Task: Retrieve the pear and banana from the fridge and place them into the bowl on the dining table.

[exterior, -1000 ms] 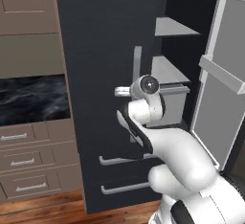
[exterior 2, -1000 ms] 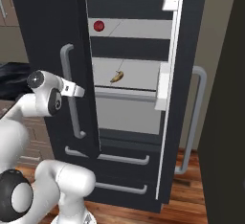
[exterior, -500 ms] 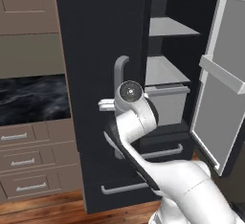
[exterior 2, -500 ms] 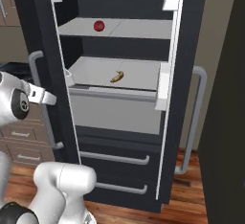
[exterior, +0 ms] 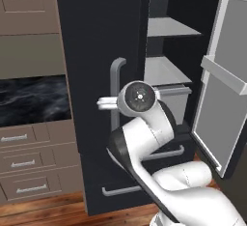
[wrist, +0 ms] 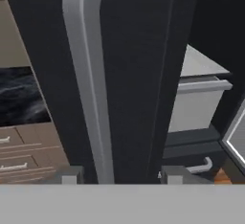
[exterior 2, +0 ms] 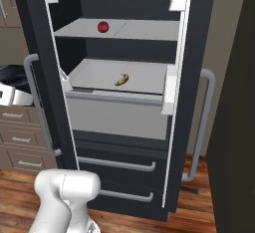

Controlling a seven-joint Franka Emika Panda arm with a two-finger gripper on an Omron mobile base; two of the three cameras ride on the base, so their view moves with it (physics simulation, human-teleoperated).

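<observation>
In the hand view we see the two-finger gripper (wrist: 117, 176) with its small dark fingertips (wrist: 69, 176) barely rising above the bottom edge; they stand apart, one on each side of the long grey vertical handle (wrist: 88, 82) of the left door (wrist: 139, 74), and we see no contact with it, so the jaws are parted and hold nothing. From the left base view the gripper's fingers poke out to the left of the white arm's round wrist joint (exterior: 140, 96), which sits close in front of the same handle. The tall charcoal-black two-door fridge (exterior 2: 191, 53) stands with both doors swung open; the right door's pale inner face (exterior: 226, 85) is cut off at the frame edge. In the right base view we find the small curved yellow banana (exterior 2: 122, 79) lying on the pale grey middle shelf (exterior 2: 144, 75), well apart from the gripper. A small round red object (exterior 2: 103, 27) sits on the shelf above; it is too small for us to make out more. Below the shelves, the two lower drawers (exterior 2: 119, 165) with grey bar handles are closed. To the left of the fridge we note tan wooden drawer cabinets (exterior: 29, 157) under a dark veined counter surface (exterior: 31, 99), partly cut off.
</observation>
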